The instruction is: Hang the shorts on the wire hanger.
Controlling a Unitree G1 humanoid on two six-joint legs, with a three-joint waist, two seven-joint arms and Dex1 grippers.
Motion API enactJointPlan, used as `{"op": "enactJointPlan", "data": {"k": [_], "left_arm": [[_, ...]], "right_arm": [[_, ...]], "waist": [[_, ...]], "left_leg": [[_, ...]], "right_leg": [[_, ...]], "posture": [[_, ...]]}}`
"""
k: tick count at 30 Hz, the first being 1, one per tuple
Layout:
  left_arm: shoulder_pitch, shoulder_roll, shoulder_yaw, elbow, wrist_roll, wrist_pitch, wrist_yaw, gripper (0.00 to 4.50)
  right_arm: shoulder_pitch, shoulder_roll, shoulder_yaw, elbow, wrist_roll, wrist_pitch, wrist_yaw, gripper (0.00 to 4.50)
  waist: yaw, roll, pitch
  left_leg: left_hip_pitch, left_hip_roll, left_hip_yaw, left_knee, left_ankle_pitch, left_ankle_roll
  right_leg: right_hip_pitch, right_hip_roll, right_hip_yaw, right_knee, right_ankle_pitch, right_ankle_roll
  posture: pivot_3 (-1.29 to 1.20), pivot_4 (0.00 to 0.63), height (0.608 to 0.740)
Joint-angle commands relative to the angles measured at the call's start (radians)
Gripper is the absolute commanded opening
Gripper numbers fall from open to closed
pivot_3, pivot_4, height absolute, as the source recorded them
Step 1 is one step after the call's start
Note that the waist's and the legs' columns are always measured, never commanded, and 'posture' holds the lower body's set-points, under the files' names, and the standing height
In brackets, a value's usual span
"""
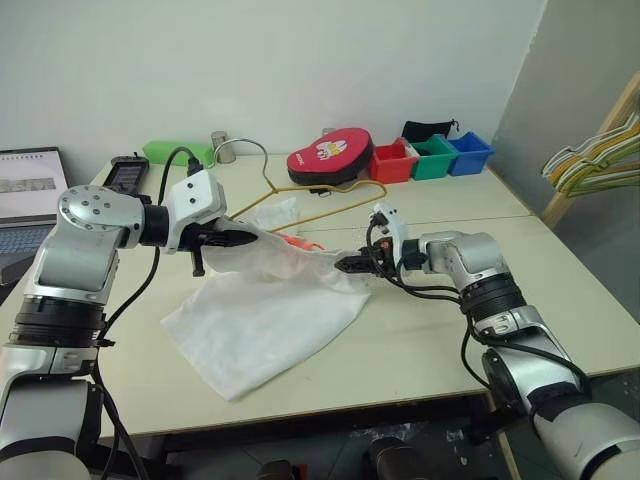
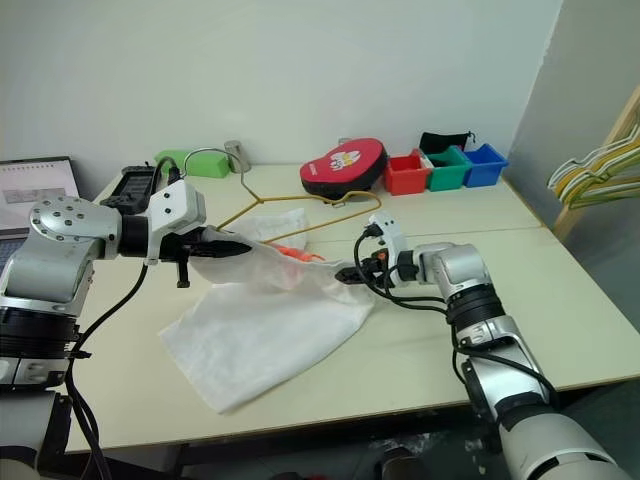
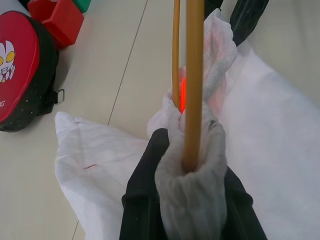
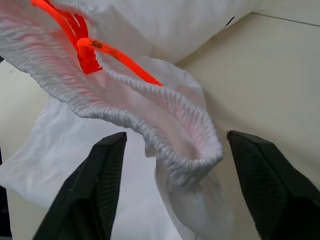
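The white shorts [image 1: 265,320] hang from their waistband down onto the table, with an orange drawstring [image 4: 85,55] showing inside the band. My left gripper [image 1: 240,238] is shut on a bunched end of the waistband. The yellow wire hanger [image 3: 194,75] runs into that same bunch. The rest of the hanger [image 1: 320,205] is held up above the table, its silvery hook [image 1: 240,145] toward the wall. My right gripper [image 4: 175,137] is open, with one finger on each side of the waistband's other end. Its fingers [image 4: 107,170] are not pressing the cloth.
A red heart-shaped pouch [image 1: 330,155] and red [image 1: 392,160], green [image 1: 432,157] and blue [image 1: 470,152] bins line the back edge. A laptop [image 1: 30,195] sits at far left. Striped hangers [image 1: 590,160] hang on a wooden rack at right.
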Motion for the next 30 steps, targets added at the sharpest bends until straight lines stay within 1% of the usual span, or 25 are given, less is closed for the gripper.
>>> {"op": "enactJointPlan", "data": {"k": [1,3,4,5,8,11,17,21,23,27,30], "left_arm": [[-0.024,0.014,0.021,0.002,-0.005,-0.026,0.012,0.04],[-0.031,0.012,0.02,0.011,-0.003,-0.031,0.013,0.04],[-0.034,0.012,0.018,0.016,-0.002,-0.034,0.013,0.04],[-0.038,0.011,0.017,0.022,0.0,-0.039,0.015,0.04],[-0.048,0.006,0.012,0.036,0.004,-0.048,0.019,0.04],[-0.053,0.003,0.012,0.043,0.005,-0.054,0.026,0.04],[-0.044,0.011,0.013,0.049,0.006,-0.064,0.029,0.04],[0.001,0.044,0.017,0.022,-0.004,-0.043,0.001,0.04],[0.049,0.075,0.013,-0.012,-0.013,-0.028,-0.037,0.04],[0.161,0.14,-0.004,-0.075,-0.011,-0.036,-0.109,0.04],[0.174,0.153,-0.021,-0.041,0.025,-0.084,-0.097,0.04]], "right_arm": [[-0.005,-0.023,-0.028,-0.076,0.038,0.025,0.013,2.21],[0.004,-0.034,-0.018,-0.097,0.043,0.033,0.022,1.88],[0.006,-0.036,-0.016,-0.102,0.043,0.035,0.022,1.59],[0.006,-0.038,-0.016,-0.106,0.046,0.037,0.02,1.41],[0.001,-0.038,-0.025,-0.113,0.061,0.043,0.016,0.64],[-0.001,-0.031,-0.03,-0.123,0.072,0.048,0.005,0.05],[0.019,-0.05,-0.001,-0.154,0.052,0.031,0.008,0.05],[0.052,-0.144,0.064,-0.236,-0.039,-0.08,0.0,0.05],[0.063,-0.202,0.078,-0.275,-0.066,-0.122,0.004,0.05],[0.069,-0.274,0.077,-0.337,-0.066,-0.131,0.019,0.05],[0.072,-0.303,0.082,-0.383,-0.06,-0.123,0.026,0.05]], "waist": [[0.0,0.0,0.0],[0.0,0.0,0.0],[0.0,0.0,0.0],[0.0,0.0,0.0],[-0.001,0.0,0.0],[0.0,0.0,0.0],[0.0,0.0,0.0],[0.0,0.0,0.0],[0.0,0.001,0.0],[-0.001,0.001,0.0],[0.0,0.001,0.0]], "left_leg": [[0.0,0.0,0.0,0.0,0.0,0.0],[0.0,0.0,0.0,0.0,0.0,0.0],[0.0,0.0,0.0,0.0,0.0,0.0],[0.0,0.0,0.0,0.0,0.0,0.0],[0.0,0.0,0.0,0.0,0.0,0.0],[0.0,0.0,0.0,0.0,0.0,0.0],[0.0,0.0,0.0,0.0,0.0,0.0],[-0.001,0.0,0.0,0.0,0.0,0.0],[-0.002,0.0,0.0,-0.001,0.0,0.0],[-0.004,0.0,0.001,-0.001,0.0,0.0],[-0.004,0.001,0.001,-0.002,0.0,0.0]], "right_leg": [[0.0,0.0,0.0,0.0,0.0,0.0],[0.0,0.0,0.0,0.0,0.0,0.0],[0.0,0.0,0.0,0.0,0.0,0.0],[0.0,0.0,0.0,0.0,0.0,0.0],[0.0,0.0,0.0,0.0,0.0,0.0],[0.0,0.0,0.0,0.0,0.0,0.0],[0.0,0.0,0.0,-0.001,0.0,0.0],[0.0,0.0,0.0,-0.002,0.0,0.0],[-0.001,0.0,0.0,-0.002,-0.001,0.001],[-0.002,0.0,0.0,-0.003,-0.001,0.001],[-0.002,0.0,-0.001,-0.003,-0.001,0.001]], "posture": [[-0.01,0.0,0.74],[-0.01,0.0,0.74],[-0.01,0.0,0.74],[-0.01,0.0,0.74],[-0.02,0.0,0.74],[-0.02,0.0,0.74],[-0.01,0.0,0.74],[0.0,0.0,0.74],[0.0,0.0,0.74],[-0.01,0.0,0.74],[-0.02,0.0,0.74]]}}
